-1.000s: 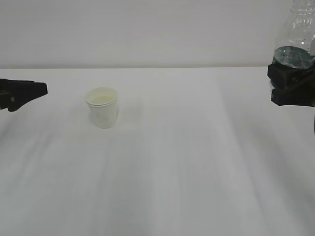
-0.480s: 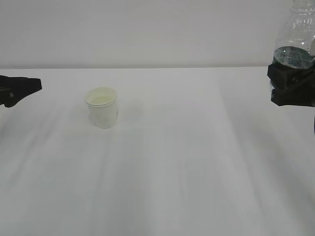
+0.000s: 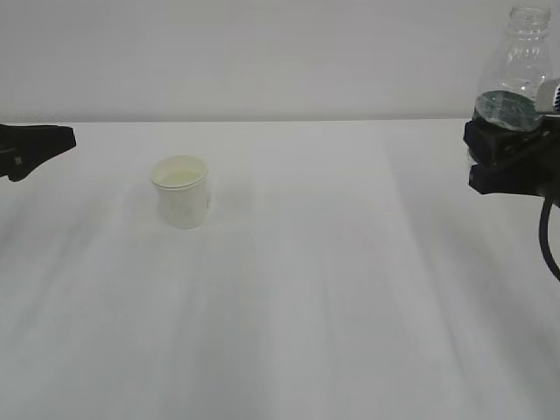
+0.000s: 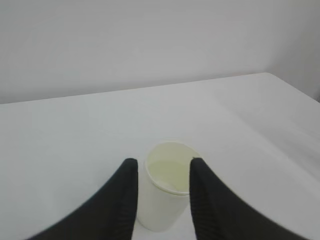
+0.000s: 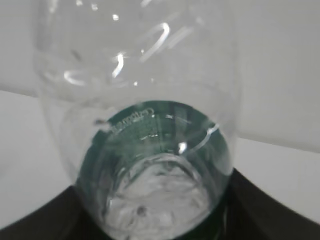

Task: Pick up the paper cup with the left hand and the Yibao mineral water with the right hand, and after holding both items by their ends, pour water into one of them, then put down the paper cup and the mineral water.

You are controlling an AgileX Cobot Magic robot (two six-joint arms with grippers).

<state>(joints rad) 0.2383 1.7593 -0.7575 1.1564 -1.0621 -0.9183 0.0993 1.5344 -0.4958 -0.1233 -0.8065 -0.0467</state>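
So the small white paper cup (image 3: pixel 181 192) with the rolled rim is standing upright on the plain white worktop (image 3: pixel 332 289), over on the left half and a bit back from the middle. Its inside is a pale cream colour, and there may be a bit of liquid in the bottom, but honestly I can't tell from either view. No print or writing on the cup that I can see. The black left hand (image 3: pixel 35 147) pokes in from the left edge of the exterior view, well apart from the cup and touching nothing; in the left wrist view (image 4: pixel 163 192) its two dark fingers frame the cup, but they're nearer the camera than the cup. Its jaws are parted with nothing between them. Over on the right, the small clear ribbed plastic bottle of Yibao mineral water (image 3: pixel 516 66) is up off the worktop, upright, neck at the top with no cap on it. The black right hand (image 3: pixel 510 157) has its jaws clamped around the bottle's lower end, right at the dark green label band. In the right wrist view there's pale lettering on that green band (image 5: pixel 150 130), but it's too small and warped through the plastic to read. Water is visible down in the bottle's base there.
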